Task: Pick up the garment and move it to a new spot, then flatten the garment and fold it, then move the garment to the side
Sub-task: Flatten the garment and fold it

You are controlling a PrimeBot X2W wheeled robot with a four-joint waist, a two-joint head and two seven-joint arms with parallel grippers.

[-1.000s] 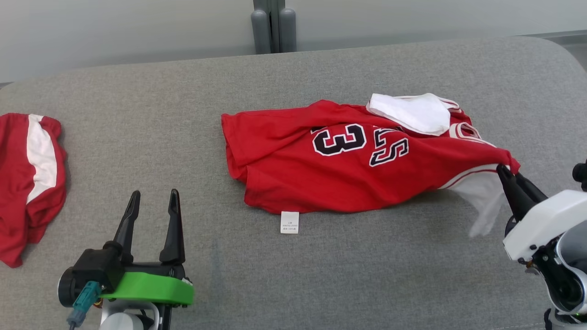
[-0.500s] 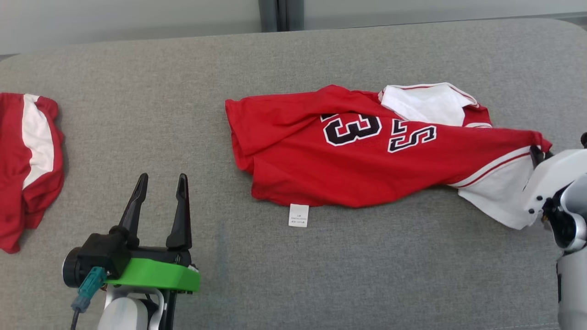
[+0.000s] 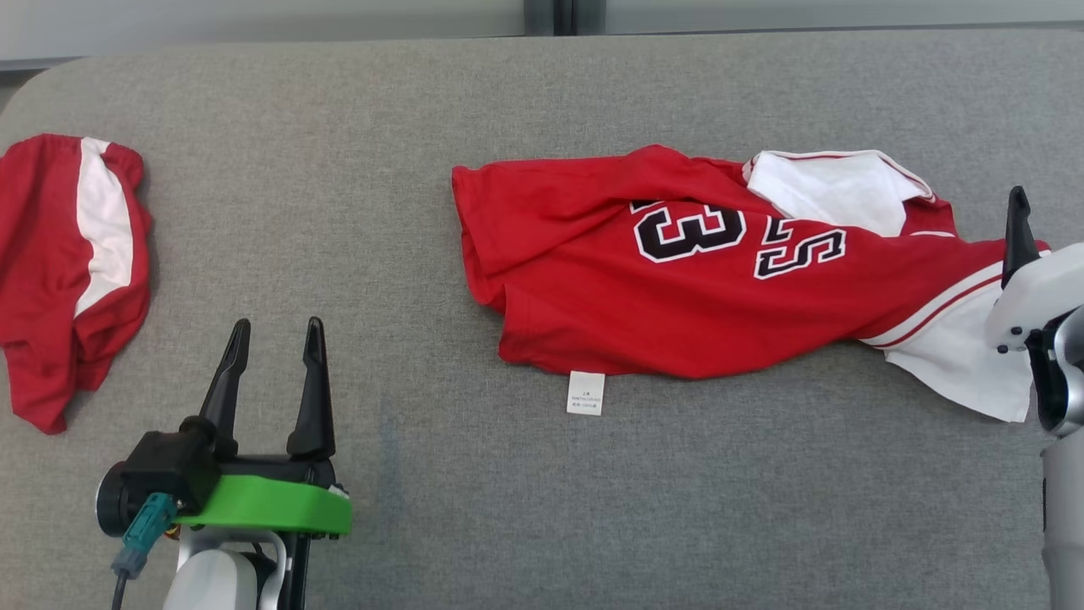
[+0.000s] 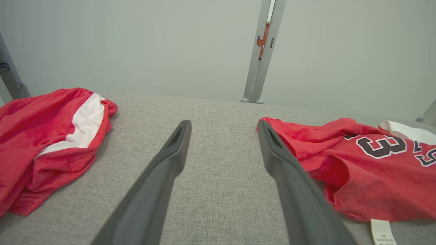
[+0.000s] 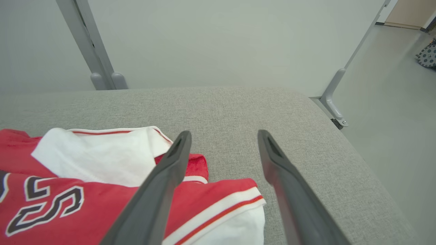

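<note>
Gaping wide, right claw (image 5: 224, 134) holds nothing above crumpled red numbered jersey (image 3: 677, 313).
Left claw (image 3: 278, 326) equally spread, empty, over grey fabric surface (image 3: 381, 212).

Left gripper (image 3: 278, 324): two long dark tapered fingers (image 3: 313, 381) on a black block (image 3: 169, 470), bright green plate (image 3: 262, 508) beneath, teal connector (image 3: 146, 527) with dark cable. Right gripper (image 5: 224, 133): matching dark fingers, white housing (image 3: 1037, 292), rounded grey joint (image 3: 1065, 381).
</note>
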